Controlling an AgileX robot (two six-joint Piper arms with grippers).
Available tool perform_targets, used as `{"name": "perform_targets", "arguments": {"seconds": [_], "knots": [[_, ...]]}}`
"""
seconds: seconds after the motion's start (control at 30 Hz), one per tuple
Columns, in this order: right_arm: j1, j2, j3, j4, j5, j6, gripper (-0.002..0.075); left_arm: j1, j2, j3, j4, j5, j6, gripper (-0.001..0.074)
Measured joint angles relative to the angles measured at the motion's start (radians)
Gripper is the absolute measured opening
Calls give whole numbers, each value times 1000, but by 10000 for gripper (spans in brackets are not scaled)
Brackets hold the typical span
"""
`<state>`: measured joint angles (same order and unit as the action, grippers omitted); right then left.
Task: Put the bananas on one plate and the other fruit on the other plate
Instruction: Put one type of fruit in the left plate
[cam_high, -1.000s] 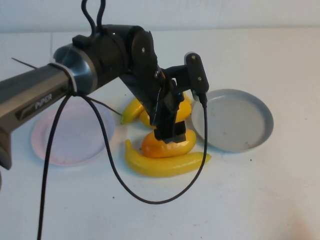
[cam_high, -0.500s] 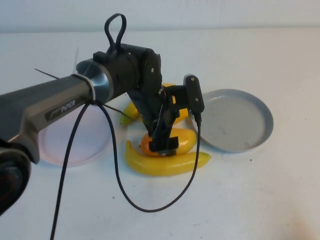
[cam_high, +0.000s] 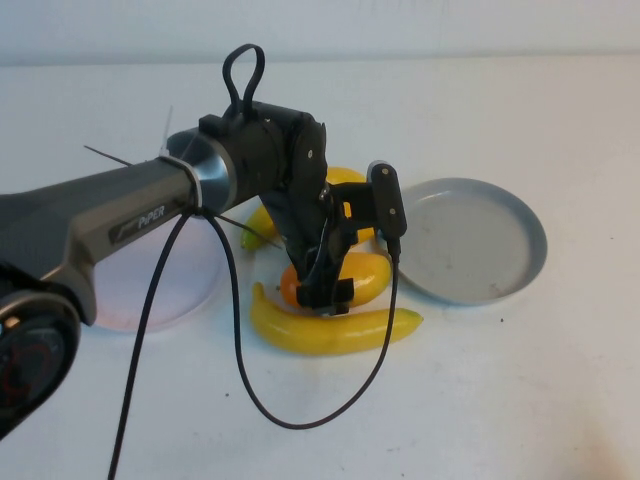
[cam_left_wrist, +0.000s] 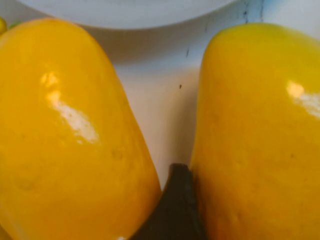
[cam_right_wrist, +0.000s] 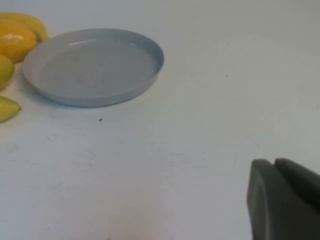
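Nearest the camera on the white surface (cam_high: 480, 400), a loop of black cable (cam_high: 300, 415) hangs from the left arm and sags in front of the fruit. Just behind it lies one banana (cam_high: 335, 330), curved and lengthwise across the view. Touching its far side is a mango (cam_high: 365, 280), and the left hand (cam_high: 325, 298) is down on that fruit with its fingers spread wide; the wrist view shows one dark finger (cam_left_wrist: 172, 210) set in the gap between the two mangoes, so nothing is lifted and I cannot tell whether it grips. The arm and its wrist camera cover most of the second mango (cam_high: 350, 215) and of the second banana (cam_high: 262, 228), which lies farther back toward the pink plate (cam_high: 130, 290). That plate sits at the left, partly hidden under the arm. The grey plate (cam_high: 475, 240) sits at the right, just beside the fruit. The right hand (cam_right_wrist: 285, 200), fingers closed together and holding nothing, hovers over bare surface apart from the grey plate.
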<state>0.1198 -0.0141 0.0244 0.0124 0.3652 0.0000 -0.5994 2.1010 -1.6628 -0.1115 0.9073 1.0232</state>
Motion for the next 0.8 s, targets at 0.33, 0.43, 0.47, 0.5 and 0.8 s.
{"name": "perform_targets", "arguments": {"seconds": [0.33, 0.43, 0.47, 0.5, 0.8], "knots": [[0, 0, 0, 0, 0, 0, -16, 0, -23, -30, -24, 98, -65, 550], [0, 0, 0, 0, 0, 0, -16, 0, -67, -76, -21, 172, -219, 550], [0, 0, 0, 0, 0, 0, -16, 0, -83, -93, -4, 185, -274, 550], [0, 0, 0, 0, 0, 0, -16, 0, -101, -110, 22, 200, -347, 550], [0, 0, 0, 0, 0, 0, -16, 118, -143, -118, 252, 311, -702, 550]]}}
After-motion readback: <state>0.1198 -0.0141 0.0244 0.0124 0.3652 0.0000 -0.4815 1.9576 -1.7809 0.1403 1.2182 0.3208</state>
